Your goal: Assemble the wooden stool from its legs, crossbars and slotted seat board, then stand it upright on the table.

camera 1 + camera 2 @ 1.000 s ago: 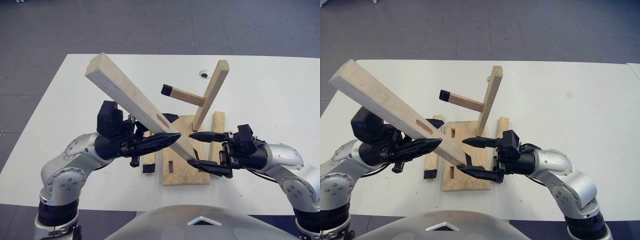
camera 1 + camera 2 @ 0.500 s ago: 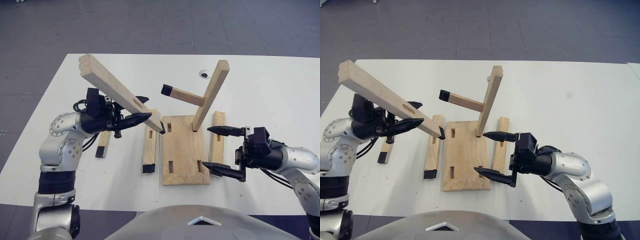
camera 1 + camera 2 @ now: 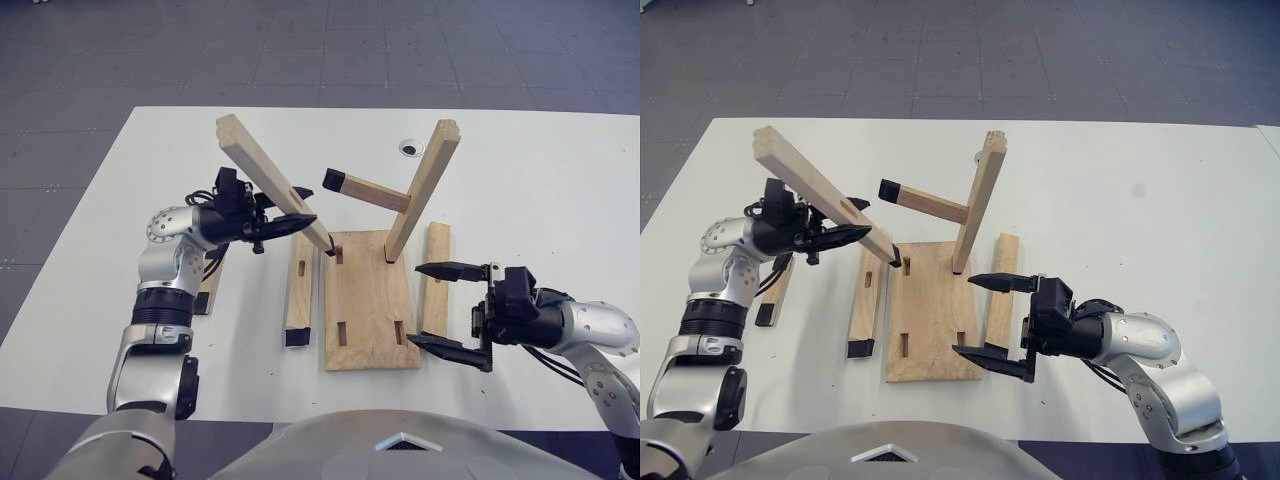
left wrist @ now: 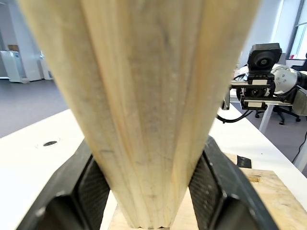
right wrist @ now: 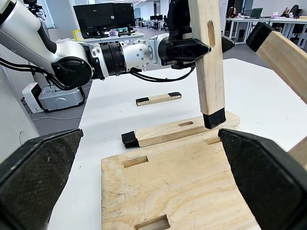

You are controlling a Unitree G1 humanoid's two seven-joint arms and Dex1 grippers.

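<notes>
My left gripper (image 3: 285, 222) is shut on a wooden leg (image 3: 265, 175), which tilts up and away to the left. The leg's black-capped lower end (image 3: 331, 250) sits at the far-left slot of the slotted seat board (image 3: 368, 310), lying flat on the table. Whether the cap is inside the slot I cannot tell. In the left wrist view the leg (image 4: 144, 96) sits between both fingers (image 4: 91, 187). Another leg (image 3: 425, 190) stands in the far-right slot with a crossbar (image 3: 368, 192) sticking out leftward. My right gripper (image 3: 416, 305) is open at the board's near-right edge, holding nothing.
A loose leg (image 3: 298, 290) lies left of the board, another leg (image 3: 435, 280) lies along its right side under my right gripper. A short crossbar (image 3: 773, 290) lies by my left arm. A round hole (image 3: 410, 148) marks the far table.
My left gripper swung the leg out to the left, then carried it to the board's far-left slot, standing steeper. My right gripper drew back from the leg's lower end and stayed open.
</notes>
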